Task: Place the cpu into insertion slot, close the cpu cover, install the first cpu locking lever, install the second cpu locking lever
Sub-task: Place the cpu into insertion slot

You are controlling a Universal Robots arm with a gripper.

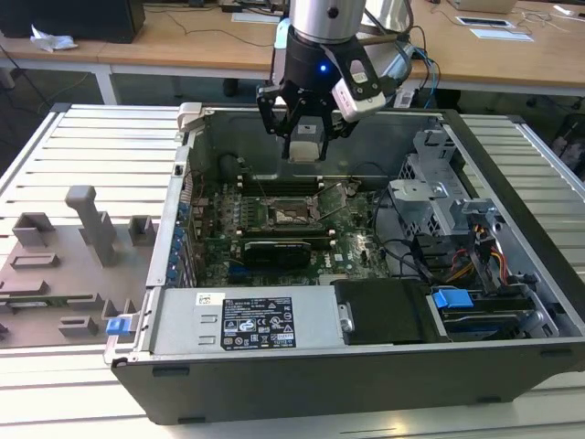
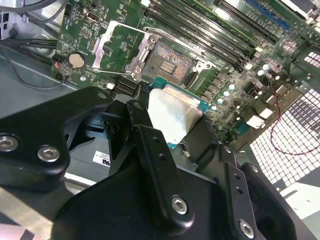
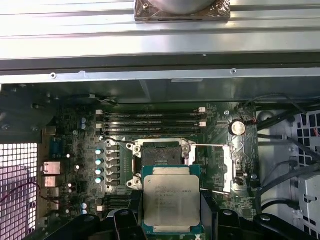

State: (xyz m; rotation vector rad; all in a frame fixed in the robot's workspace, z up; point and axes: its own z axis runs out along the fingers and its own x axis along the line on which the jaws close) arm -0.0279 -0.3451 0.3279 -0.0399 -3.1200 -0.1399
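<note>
Inside the open computer case [image 1: 320, 384] we see the gripper [image 1: 304, 144] poised above the insertion slot [image 3: 160, 152], whose cpu cover [image 2: 140, 52] stands swung open beside it, and clamped on the cpu [image 3: 171, 200], so we judge the first step under way, calling for a square, level descent into that slot.

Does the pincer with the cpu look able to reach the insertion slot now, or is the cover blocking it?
Probably yes. The pincer holds the cpu above the board, the cpu cover stands swung open, and the insertion slot lies uncovered.
</note>
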